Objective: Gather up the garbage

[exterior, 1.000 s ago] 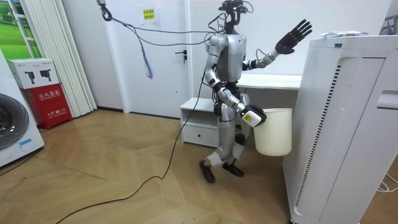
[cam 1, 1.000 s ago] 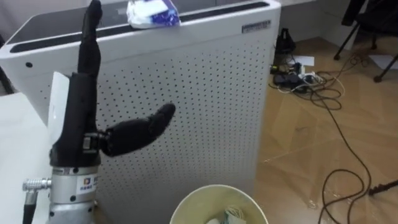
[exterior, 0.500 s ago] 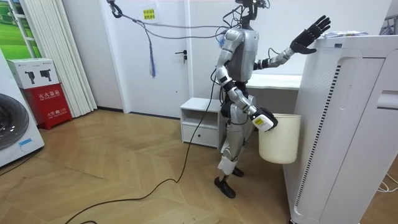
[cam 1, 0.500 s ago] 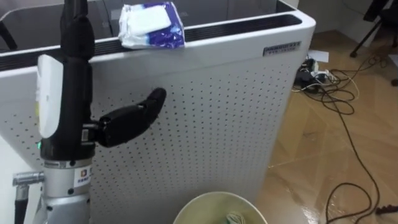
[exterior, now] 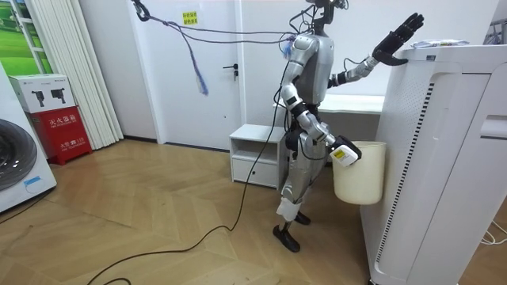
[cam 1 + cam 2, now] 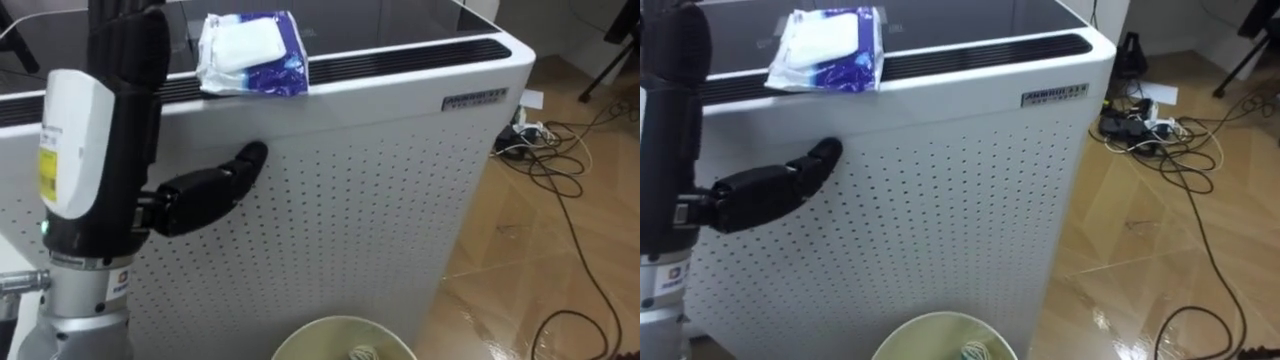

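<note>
Left hand [image 6: 110, 160]: held up high, fingers straight and pointing upward, thumb stuck out sideways. Wide open, holding nothing. It stands close in front of a tall white perforated unit [image 6: 380, 200], near the top edge. Garbage: a crumpled white-and-blue packet [image 6: 250, 55] lies on the unit's top, beyond the fingertips and a little to the hand's right, apart from it and overlapping the dark vent slot [image 6: 400, 60]. Right hand [image 5: 342, 154]: low at hip level, closed on the rim of a cream bin [image 5: 358, 170], which hangs clear of the floor [image 6: 540, 260] beside the unit. Seen from the head, the bin's mouth sits below the left hand with some scraps inside. Robot stands facing the unit, with a white desk [image 5: 348, 103] beyond its left arm. Cables [image 6: 560, 170] lie on the floor well to the right.
</note>
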